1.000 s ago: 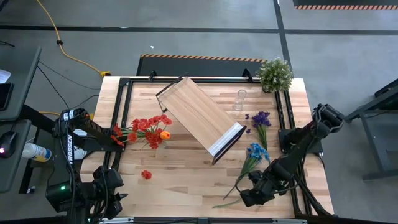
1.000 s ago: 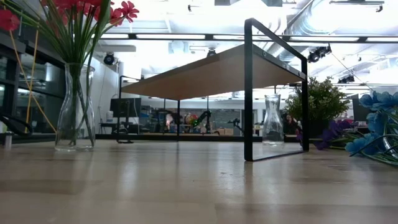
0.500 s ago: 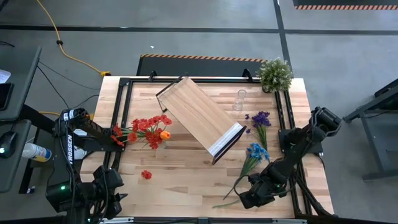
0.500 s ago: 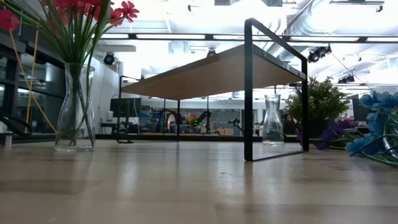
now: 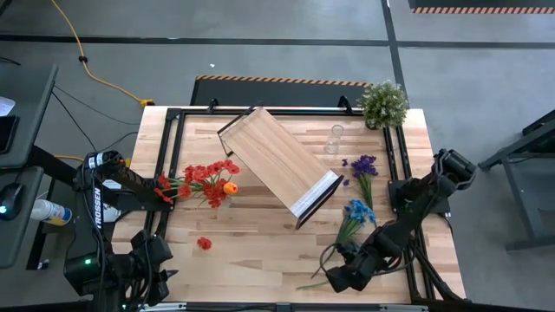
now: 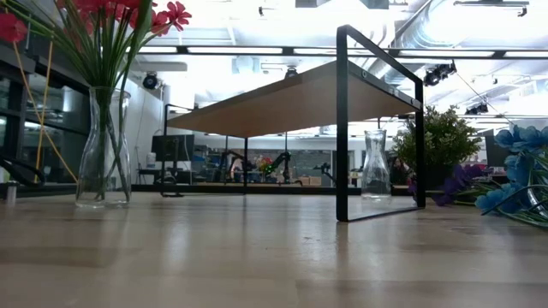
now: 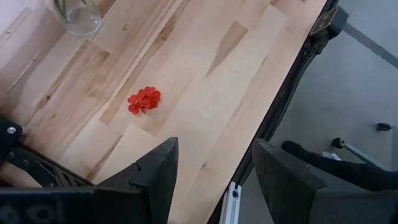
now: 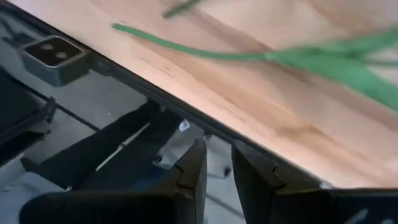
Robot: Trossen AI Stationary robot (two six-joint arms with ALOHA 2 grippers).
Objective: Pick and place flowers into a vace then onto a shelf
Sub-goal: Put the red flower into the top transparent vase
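While the red and orange flowers (image 5: 201, 182) already stand in a vase (image 6: 103, 154) on the table's left side, I count that half as partly done; that vase isn't on the shelf (image 5: 279, 162), which sits angled mid-table with nothing on it. One loose red bloom (image 7: 144, 100) lies on the wood near my parked left gripper (image 7: 212, 177), fingers apart, empty. Blue flowers (image 5: 357, 211) and purple flowers (image 5: 362, 165) lie flat at right, near the empty second vase (image 5: 334, 139). My right gripper (image 8: 215, 163) is low at the table's front edge by the blue bunch's green stems (image 8: 261, 56), fingers nearly closed, nothing between them. Left to do: grab, insert, shelve both vases.
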